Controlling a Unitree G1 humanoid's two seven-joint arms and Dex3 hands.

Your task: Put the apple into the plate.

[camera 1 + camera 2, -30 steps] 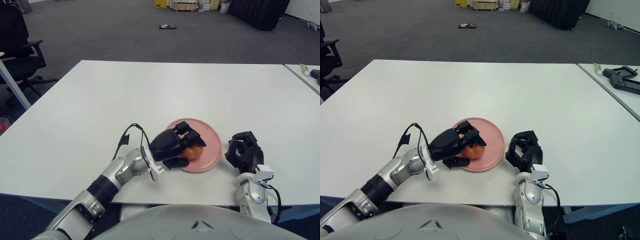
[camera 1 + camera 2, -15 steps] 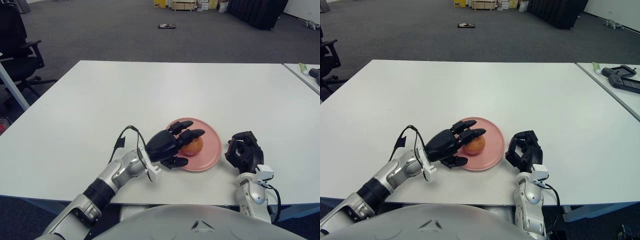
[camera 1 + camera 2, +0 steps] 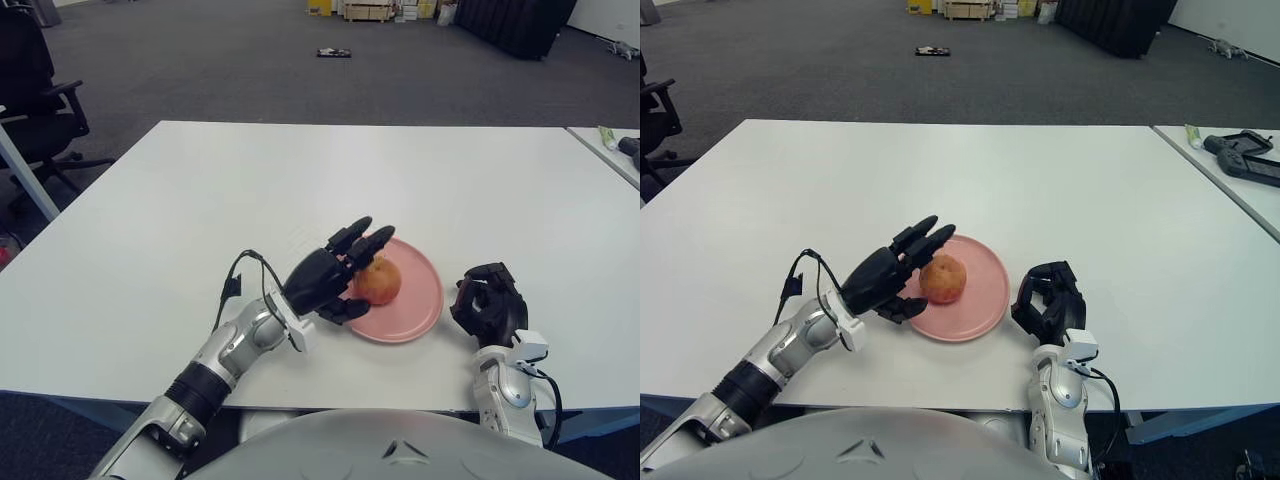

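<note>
Now apple [image 3: 379,281] on pink plate [image 3: 421,305], left robot hand [image 3: 335,275] open just beside it, fingers spread, right robot hand [image 3: 488,301] curled empty beside plate, white desk [image 3: 300,180]

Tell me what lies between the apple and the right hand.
Only bare pink plate and white table lie between apple and right hand, in both views.

The left hand [image 3: 330,277] now has its fingers spread and lifted off the apple [image 3: 378,281] (a second ago they were wrapped around it), drawn back to the left rim of the plate [image 3: 420,300].
</note>
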